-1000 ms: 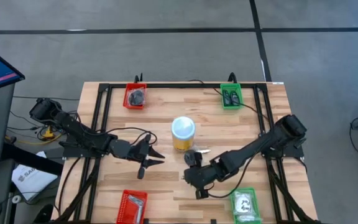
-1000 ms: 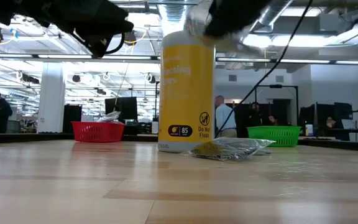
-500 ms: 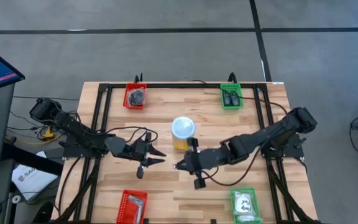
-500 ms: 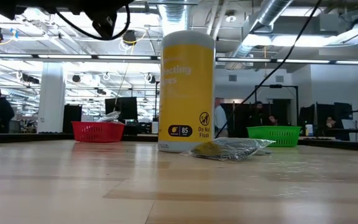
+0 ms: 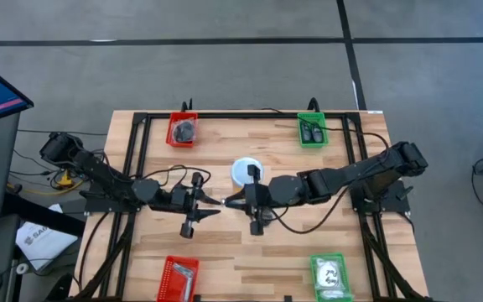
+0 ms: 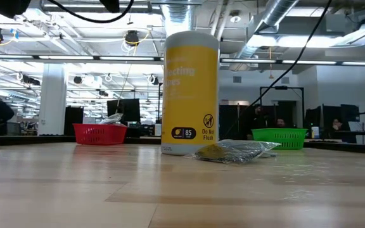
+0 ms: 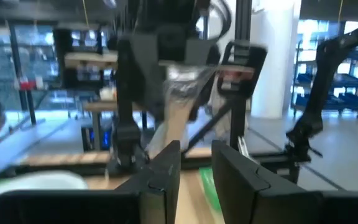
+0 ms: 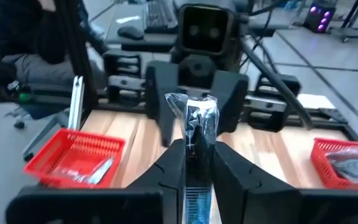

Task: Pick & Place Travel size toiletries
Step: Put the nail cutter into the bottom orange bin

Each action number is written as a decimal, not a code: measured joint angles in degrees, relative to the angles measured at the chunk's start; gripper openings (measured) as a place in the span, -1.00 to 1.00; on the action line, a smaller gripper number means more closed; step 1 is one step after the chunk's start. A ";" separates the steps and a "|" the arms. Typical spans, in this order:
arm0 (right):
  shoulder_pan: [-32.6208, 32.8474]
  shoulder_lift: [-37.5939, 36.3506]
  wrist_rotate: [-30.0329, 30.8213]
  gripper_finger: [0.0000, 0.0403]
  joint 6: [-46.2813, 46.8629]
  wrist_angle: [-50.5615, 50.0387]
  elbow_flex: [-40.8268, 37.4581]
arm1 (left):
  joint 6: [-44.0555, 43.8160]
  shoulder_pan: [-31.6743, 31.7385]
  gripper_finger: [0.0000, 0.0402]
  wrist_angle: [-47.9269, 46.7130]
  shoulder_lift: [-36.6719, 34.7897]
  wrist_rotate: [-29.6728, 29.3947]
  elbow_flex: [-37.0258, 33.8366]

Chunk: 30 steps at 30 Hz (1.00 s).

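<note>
Just in front of the yellow jar [image 5: 246, 174] the two arms meet nose to nose, the right gripper [image 5: 231, 201] clenched on a clear packet [image 8: 199, 122] and the left gripper [image 5: 216, 202] facing it, fingers [image 7: 164, 169] slightly parted around nothing.

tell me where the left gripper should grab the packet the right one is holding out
Probably the free end of the packet, the part sticking out past the right gripper. Its near end is pinched there, so only the far end is clear. The left gripper faces it head-on, so come straight in and close across the thin flat faces.
</note>
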 joint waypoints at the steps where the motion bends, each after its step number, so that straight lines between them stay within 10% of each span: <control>1: -0.06 0.00 0.02 -0.76 -0.19 0.75 0.00 | 0.86 0.16 -0.58 0.86 0.00 0.01 0.02; 14: -1.57 0.02 0.02 -0.76 -3.00 5.96 0.00 | 1.42 3.34 -0.56 1.43 0.00 -0.02 0.02; 30: -3.24 0.26 0.01 -0.75 -4.35 7.36 0.00 | 1.25 6.57 0.06 4.57 0.00 -0.06 0.04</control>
